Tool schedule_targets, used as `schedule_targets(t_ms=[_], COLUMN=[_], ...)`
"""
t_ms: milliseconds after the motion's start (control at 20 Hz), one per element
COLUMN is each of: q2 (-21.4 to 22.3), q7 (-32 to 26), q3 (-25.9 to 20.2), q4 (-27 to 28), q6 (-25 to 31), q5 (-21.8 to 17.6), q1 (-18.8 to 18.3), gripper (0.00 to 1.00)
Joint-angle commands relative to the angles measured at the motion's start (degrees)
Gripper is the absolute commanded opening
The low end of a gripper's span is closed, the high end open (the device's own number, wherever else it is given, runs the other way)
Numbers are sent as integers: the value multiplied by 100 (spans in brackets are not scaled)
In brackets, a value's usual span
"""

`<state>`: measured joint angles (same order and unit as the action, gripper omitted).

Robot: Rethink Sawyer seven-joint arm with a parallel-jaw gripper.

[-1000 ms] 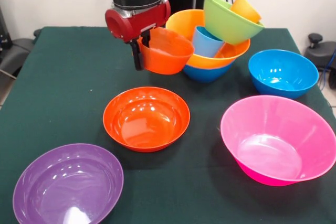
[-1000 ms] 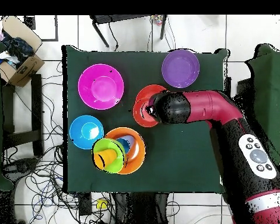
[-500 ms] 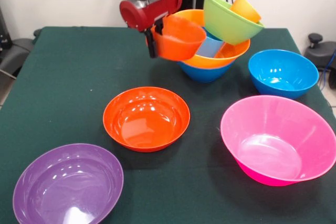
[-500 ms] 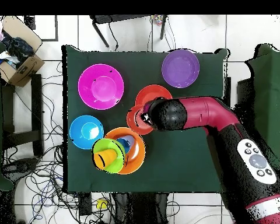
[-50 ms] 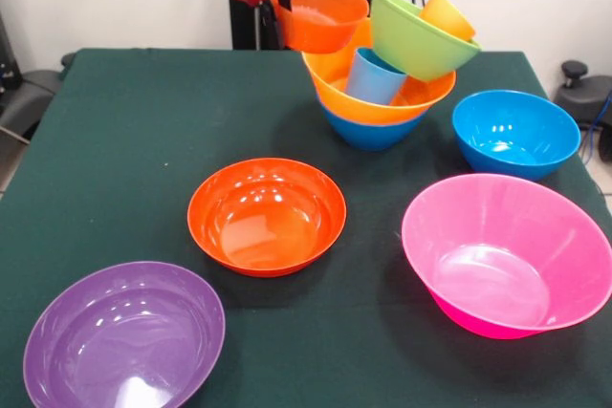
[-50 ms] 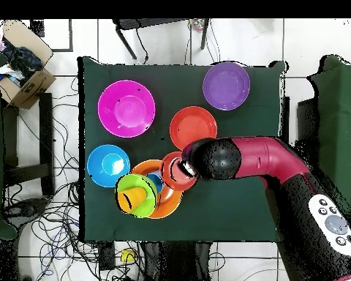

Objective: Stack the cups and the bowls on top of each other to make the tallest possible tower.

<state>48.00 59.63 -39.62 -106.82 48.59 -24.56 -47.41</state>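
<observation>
Bowls stand in a tower point(image 5: 392, 69) at the far side of the surface point(image 5: 124, 140): a blue bowl point(image 5: 368, 131) at the bottom, an orange bowl point(image 5: 368, 97) nested in it, then a light blue cup point(image 5: 375, 75) standing inside the orange one. A green bowl point(image 5: 413, 40) leans tilted on the rim and the cup, with an orange cup point(image 5: 446, 16) lying in it. The gripper point(image 5: 277, 9) holds a red-orange bowl point(image 5: 320, 11) in the air, just beside the tower's upper part; the fingers are closed on this bowl's rim, one inside and one outside. In the overhead view the held bowl point(image 6: 175, 170) overlaps the edge of the orange bowl.

Four bowls wait apart on the surface: a second red-orange bowl point(image 5: 266, 215), a purple one point(image 5: 122, 336), a pink one point(image 5: 507, 250) and a second blue one point(image 5: 514, 131).

The risk, I think, is the green bowl. It already sits crooked, so a touch from the held bowl or the arm could slide it off and throw the orange cup out. If the held bowl is released on this slanted top, it may not sit flat and can slip down. Since it is gripped only at the rim, it hangs tilted, which makes a level placement harder.
</observation>
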Motion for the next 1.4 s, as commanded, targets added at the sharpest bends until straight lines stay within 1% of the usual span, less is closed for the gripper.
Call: schedule_targets(t_ms=[50, 250, 550, 850, 1400], q2=[-136, -409, -624, -703, -837], q7=[-276, 40, 99, 51, -98], q3=[-196, -33, 77, 64, 16], q4=[-399, -184, 3, 20, 98], q6=[486, 204, -3, -125, -89], q5=[-9, -180, -312, -319, -345], q1=[187, 438, 539, 484, 386], gripper=[0, 0, 0, 0, 0])
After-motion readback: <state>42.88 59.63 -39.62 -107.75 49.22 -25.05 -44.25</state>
